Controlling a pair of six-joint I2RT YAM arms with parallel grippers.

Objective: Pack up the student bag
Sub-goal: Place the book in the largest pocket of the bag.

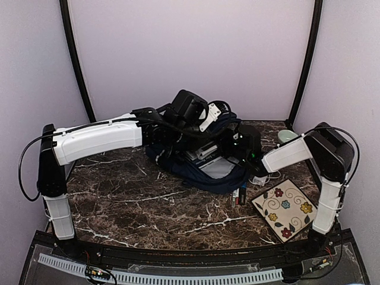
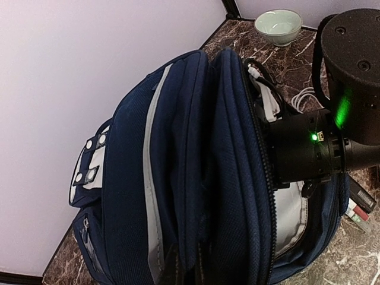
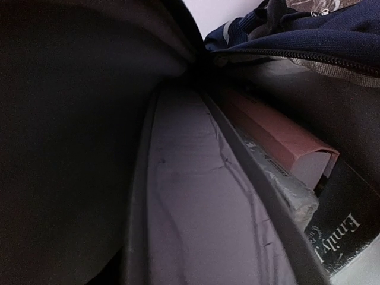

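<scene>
Your two arms meet at the backpack (image 1: 205, 181), which lies at the back middle of the dark, white-veined marble table (image 1: 148, 208), its mouth gaping toward the right arm (image 1: 288, 155). From above you see the left arm (image 1: 101, 139) stretched across to the bag's top and the right arm's black wrist sunk in the opening. A square tile (image 1: 285, 208) painted with flowers and curls lies near the right arm's base, a few markers (image 1: 240, 195) lie just beside the bag's near edge, and a pale green bowl (image 1: 288, 136) sits toward the back right corner. The left wrist camera shows the cloth up close: coarse navy weave, a grey stripe (image 2: 148, 196) running down it, a pale patch (image 2: 89, 172) with round studs, zip teeth along the open rim, and a green light (image 2: 313, 137) on the right arm's wrist. The right wrist camera looks deepest inside, where there is smooth grey lining (image 3: 196, 208), a reddish-brown box-like slab (image 3: 279, 133), and a black cover (image 3: 341, 237) with white letters that begin "Emil". The left gripper and the right gripper are lost among the folds, so you cannot tell whether either is open or closed.
</scene>
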